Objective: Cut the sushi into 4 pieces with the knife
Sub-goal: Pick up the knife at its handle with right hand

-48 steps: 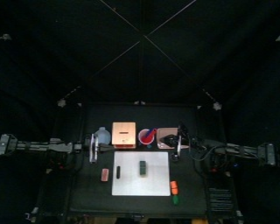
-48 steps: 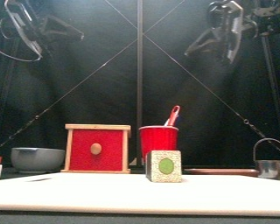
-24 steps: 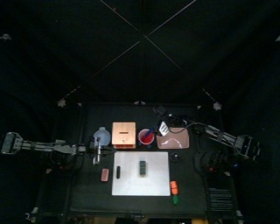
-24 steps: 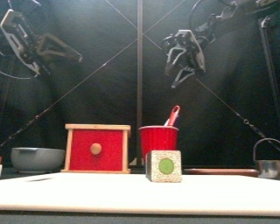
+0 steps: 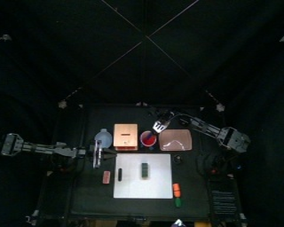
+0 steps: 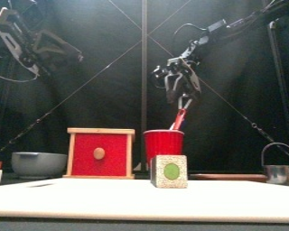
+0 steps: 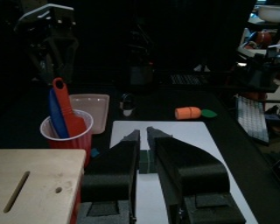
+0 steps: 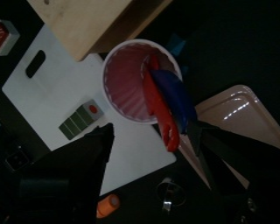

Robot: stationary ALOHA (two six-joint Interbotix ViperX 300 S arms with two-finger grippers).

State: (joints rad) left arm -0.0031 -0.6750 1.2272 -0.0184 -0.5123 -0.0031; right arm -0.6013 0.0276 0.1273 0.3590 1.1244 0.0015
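Two toy knives, one red (image 8: 163,110) and one blue (image 8: 175,91), stand in the red cup (image 6: 164,144) at the middle of the surface toward its back edge, just beside the wooden box (image 6: 100,153). A second ago the right arm hung high out by the surface's right edge; half a second ago it had swung inward. Now the right gripper (image 6: 180,97) hangs directly over the cup, lower than before, its jaws spread wide and empty on either side of the knife handles, just above the red one. The sushi roll (image 6: 170,170) has not moved: it lies in one piece on the white cutting board (image 5: 156,177), in front of the cup and toward the surface's front edge. The left gripper (image 7: 142,133) has barely shifted, held high over the board's left side, its jaws drawn almost together with only a slim gap, holding nothing.
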